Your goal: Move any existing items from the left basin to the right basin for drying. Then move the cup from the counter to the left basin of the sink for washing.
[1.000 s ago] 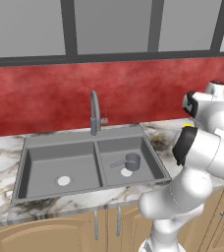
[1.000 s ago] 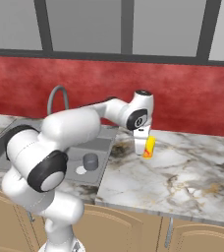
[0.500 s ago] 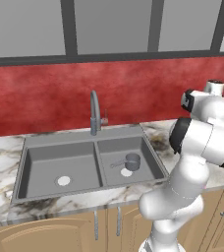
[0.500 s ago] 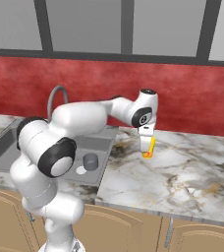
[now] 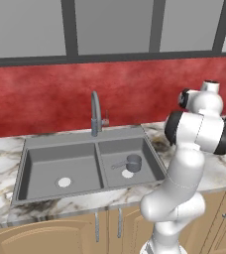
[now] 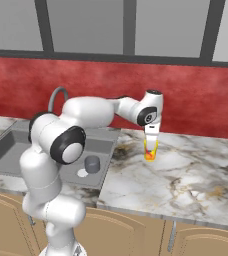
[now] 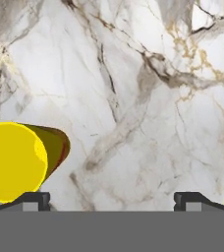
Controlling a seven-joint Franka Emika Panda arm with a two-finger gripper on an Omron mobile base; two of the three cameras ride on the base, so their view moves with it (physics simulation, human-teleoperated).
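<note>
Fingers [image 7: 112, 199] stand spread wide, gripping nothing, pointing down at the marble counter [image 6: 196, 175] to the right of the sink [image 5: 85, 163]. In the hand view the two dark tips sit far apart at the bottom, and the yellow cup [image 7: 20, 161] lies at the lower left, its rim just above the left tip, off to one side of the gap and not centred between the tips. From the right base view the cup [image 6: 150, 151] stands upright on the counter near the red backsplash [image 6: 196, 105], with the hand beside it and a finger overlapping it in this view; whether the finger touches it I cannot tell.

The small grey pot [image 5: 133, 162] sits in the right basin [image 5: 149, 154] beside the white drain [image 5: 127, 174], its thin handle pointing left toward the divider. In the right base view the pot [image 6: 92, 163] shows just right of the arm. The left basin [image 5: 45, 163] holds only its white drain [image 5: 64, 182]. The arched faucet [image 5: 95, 111] rises behind the divider.
</note>
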